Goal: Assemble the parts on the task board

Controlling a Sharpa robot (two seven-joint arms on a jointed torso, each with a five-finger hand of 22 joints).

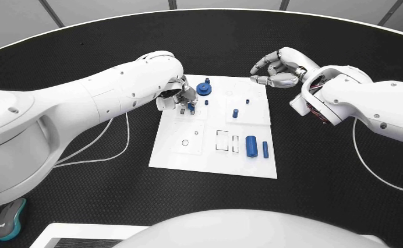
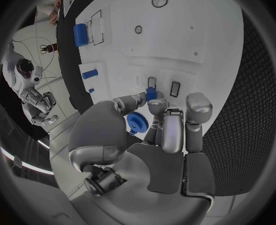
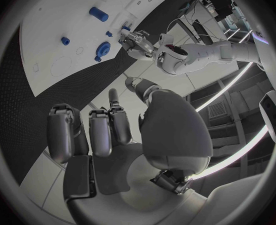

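Note:
The white task board (image 1: 210,155) lies mid-table. My left hand (image 1: 175,94) hovers over its far left part and pinches a small blue part (image 2: 151,93) between thumb and finger, just above two narrow slots (image 2: 174,88). A blue gear (image 1: 204,89) stands on the board right beside that hand. A short blue peg (image 1: 236,113) stands upright mid-board. A thick blue cylinder (image 1: 251,146) and a thinner blue pin (image 1: 265,149) lie near the right edge. My right hand (image 1: 281,68) hangs off the board's far right corner, its fingers loosely bent and apart, holding nothing.
Rectangular recesses (image 1: 222,140) and small round holes (image 1: 186,142) mark the board's near half. White cables (image 1: 101,143) trail on the black table left of the board. A teal-edged object (image 1: 9,219) sits at the near left corner.

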